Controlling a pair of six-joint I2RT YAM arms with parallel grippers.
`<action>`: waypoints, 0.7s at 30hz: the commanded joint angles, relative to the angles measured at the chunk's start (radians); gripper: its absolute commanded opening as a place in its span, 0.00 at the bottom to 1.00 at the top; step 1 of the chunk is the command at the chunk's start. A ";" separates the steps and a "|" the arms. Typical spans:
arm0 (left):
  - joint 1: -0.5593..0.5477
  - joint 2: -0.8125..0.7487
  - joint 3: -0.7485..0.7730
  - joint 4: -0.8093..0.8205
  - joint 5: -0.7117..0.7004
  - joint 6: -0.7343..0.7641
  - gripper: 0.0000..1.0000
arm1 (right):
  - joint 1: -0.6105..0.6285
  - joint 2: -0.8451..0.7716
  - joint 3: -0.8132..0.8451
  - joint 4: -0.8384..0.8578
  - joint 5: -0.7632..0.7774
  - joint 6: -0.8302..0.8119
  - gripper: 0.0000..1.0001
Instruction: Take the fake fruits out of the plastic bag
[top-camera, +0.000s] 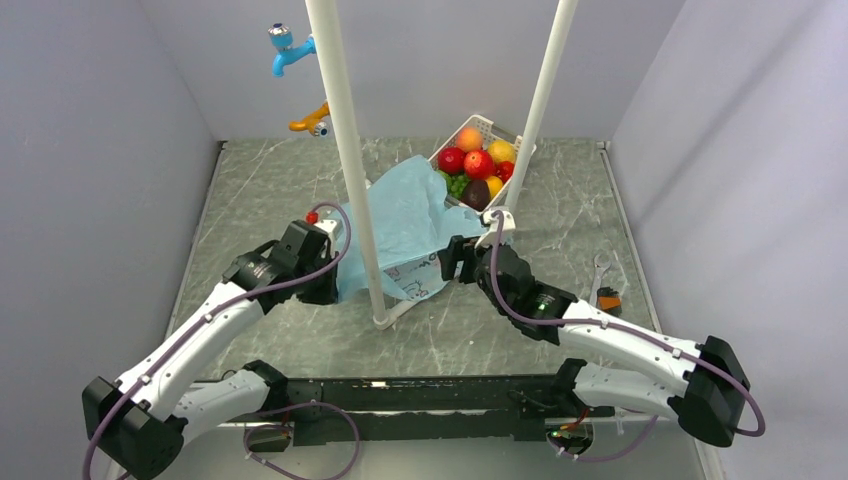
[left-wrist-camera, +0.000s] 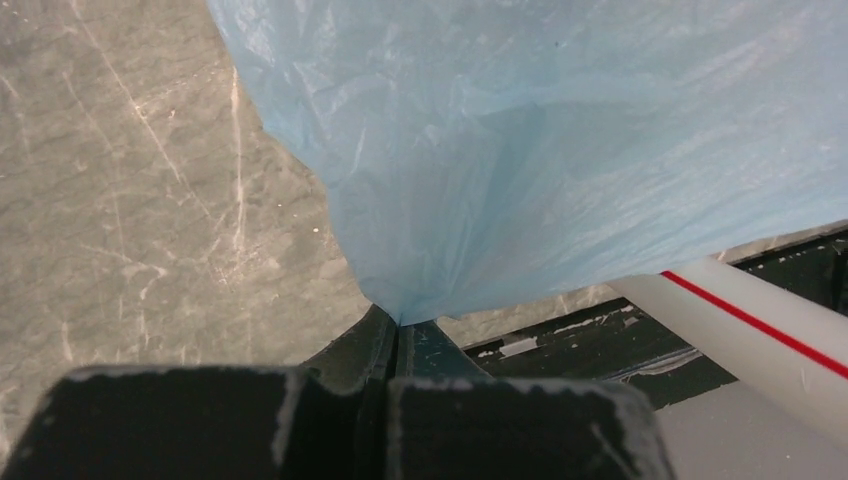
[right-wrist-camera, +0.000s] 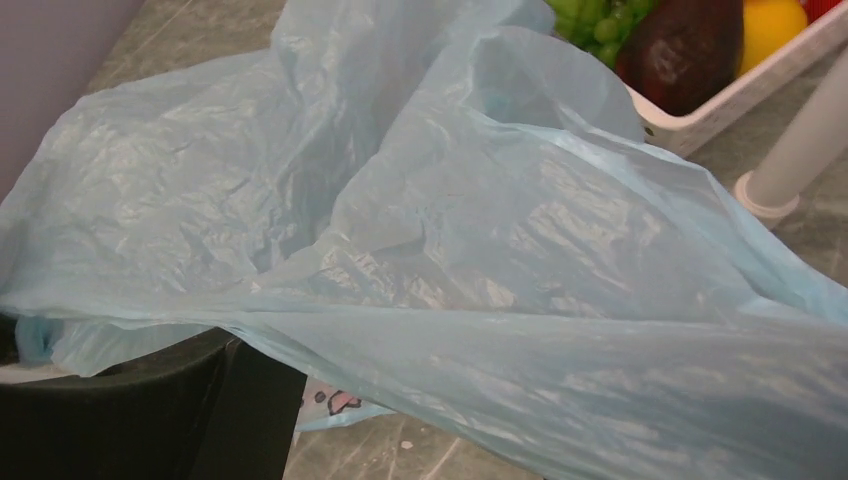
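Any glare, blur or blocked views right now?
Top external: sharp and evenly lit, though a white pole crosses the plastic bag. Left wrist: clear, with bag film filling the upper frame. Right wrist: glossy highlights on draped film, which hides most of the view.

The left fingers (left-wrist-camera: 362, 348) pinch a fold of the plastic bag (left-wrist-camera: 560, 150).

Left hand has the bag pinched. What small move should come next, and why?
Probably close the right hand on the bag film draped over its finger. The left hand is shut on the bag's other side, while the right jaws look apart, so a second pinch would let the arms spread the mouth. No fruit shows inside yet.
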 joint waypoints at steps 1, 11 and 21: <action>0.004 -0.062 -0.031 0.010 0.059 0.019 0.00 | -0.011 -0.012 0.064 0.042 -0.147 -0.130 0.75; 0.003 -0.093 -0.040 0.147 0.221 0.024 0.00 | -0.010 -0.136 0.094 -0.262 -0.632 -0.073 1.00; 0.002 -0.083 -0.029 0.187 0.286 0.037 0.00 | -0.004 -0.182 -0.081 -0.089 -0.986 -0.023 0.80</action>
